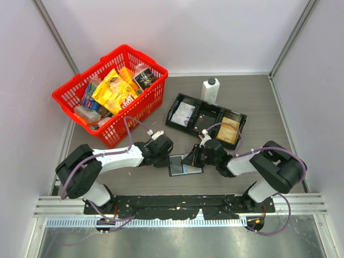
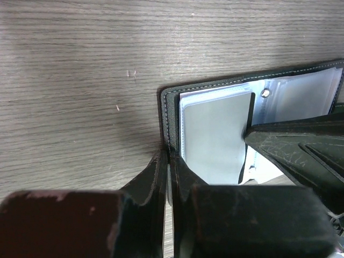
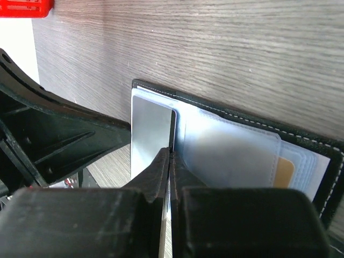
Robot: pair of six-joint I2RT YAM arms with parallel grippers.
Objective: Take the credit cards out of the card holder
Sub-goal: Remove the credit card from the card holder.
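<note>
Two grippers, one target, midway across the table (image 1: 258,102), near the front. On the left, the left gripper (image 2: 167,157) has its jaws clenched on the black edge of the holder (image 2: 166,107), which lies spread open and flat on the wood. That cover looks soft and floppy, so pinning its rim is the sensible anchor. Moving across: the grey card (image 3: 153,134) sits in a clear sleeve, and the right gripper (image 3: 171,156) is pinched tight on its near edge. Thin, stiff, light and slick, I'd say, so that edge is the only real place to take it. A straight pull along the sleeve should do better than a twist, or it may slip free. Further right, a gold card (image 3: 285,173) peeks out of another pocket, not yet touched.

Containers now. Far left, the red basket (image 1: 137,107) is packed with snack packets (image 1: 113,88). Right of centre, behind the holder, stands the black tray (image 1: 173,109). Its left compartment holds a pale flat piece and its right one a golden flat piece, possibly cards. I can make out nothing in the middle. A white bottle (image 1: 210,90) stands just behind it.
</note>
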